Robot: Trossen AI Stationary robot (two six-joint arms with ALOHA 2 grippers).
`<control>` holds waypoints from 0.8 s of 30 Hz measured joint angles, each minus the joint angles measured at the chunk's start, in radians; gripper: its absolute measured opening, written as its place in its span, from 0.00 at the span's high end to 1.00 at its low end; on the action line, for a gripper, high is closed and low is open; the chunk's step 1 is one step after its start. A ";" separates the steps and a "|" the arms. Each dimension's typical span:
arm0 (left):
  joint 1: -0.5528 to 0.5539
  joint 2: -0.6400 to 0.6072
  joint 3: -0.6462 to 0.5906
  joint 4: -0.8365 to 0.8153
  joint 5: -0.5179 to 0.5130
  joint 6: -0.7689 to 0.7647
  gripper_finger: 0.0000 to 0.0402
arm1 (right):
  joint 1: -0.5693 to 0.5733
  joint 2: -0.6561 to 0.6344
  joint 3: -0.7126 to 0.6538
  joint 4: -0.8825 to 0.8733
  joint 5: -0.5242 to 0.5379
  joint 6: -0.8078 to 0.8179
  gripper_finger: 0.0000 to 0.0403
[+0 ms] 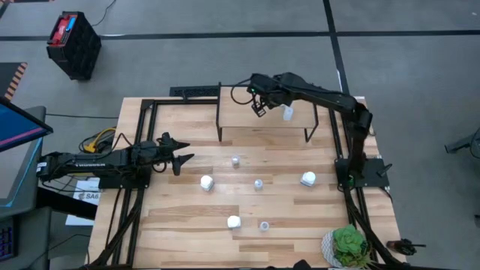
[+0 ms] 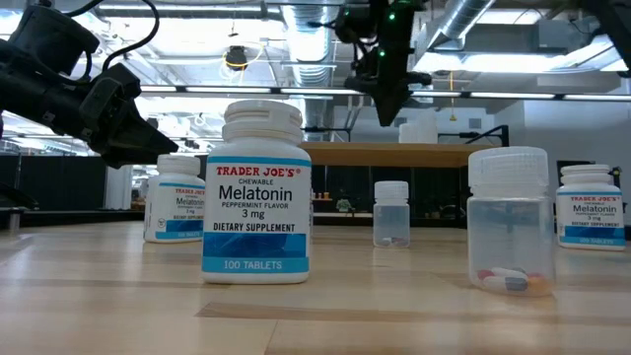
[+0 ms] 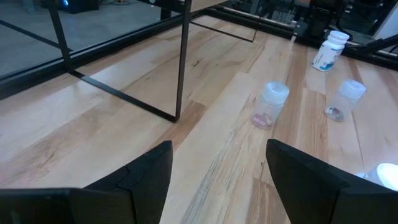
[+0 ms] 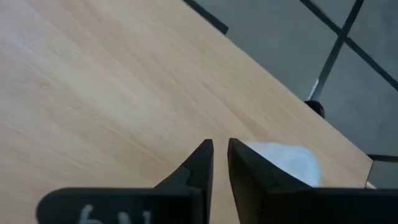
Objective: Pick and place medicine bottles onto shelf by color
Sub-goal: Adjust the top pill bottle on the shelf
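Note:
The shelf (image 1: 262,124) is a light-wood board on thin black legs at the table's far side. One pale bottle (image 1: 288,112) stands on it and shows blurred in the right wrist view (image 4: 283,158). My right gripper (image 1: 259,106) hovers over the shelf's middle, shut and empty, beside that bottle (image 4: 221,163). My left gripper (image 1: 180,157) is open and empty above the table's left side (image 3: 217,177). Three white bottles (image 1: 206,182) (image 1: 308,178) (image 1: 233,221) and three small clear ones (image 1: 235,160) (image 1: 258,183) (image 1: 264,225) stand on the table.
A green potted plant (image 1: 347,246) stands at the table's near right corner. A black frame (image 1: 139,142) runs along the table's left side. The shelf's black leg (image 3: 182,62) stands ahead of my left gripper, with two clear bottles (image 3: 268,104) (image 3: 345,99) beyond it.

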 joint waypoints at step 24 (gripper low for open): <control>0.000 0.000 0.000 0.000 0.000 0.000 0.38 | -0.077 0.027 0.039 -0.116 0.017 0.000 0.84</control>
